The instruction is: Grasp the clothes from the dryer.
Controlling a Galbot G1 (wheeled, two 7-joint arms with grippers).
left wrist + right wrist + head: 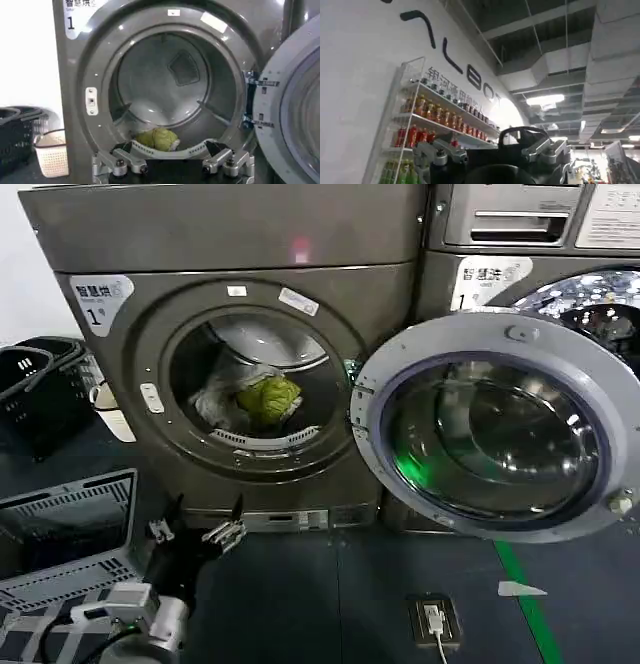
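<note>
The bronze-grey dryer (250,244) marked 1 stands with its silver-rimmed glass door (490,424) swung wide to the right. The clothes (268,397), a yellow-green bundle beside pale white-grey cloth, lie at the bottom of the drum. My left gripper (200,522) hovers low in front of the machine, below and left of the drum mouth, open and holding nothing. The left wrist view looks over the gripper (170,150) at the clothes (156,137), inside the dryer (75,75) beyond the fingertips. My right gripper (492,150) points up toward a wall and ceiling, open and empty.
Black laundry baskets (40,384) and a white basket (52,152) stand left of the dryer. A grey crate (70,534) sits beside my left arm. A second machine (530,244) stands behind the open door (290,100). A floor socket (435,621) and a green floor line (525,594) lie to the right.
</note>
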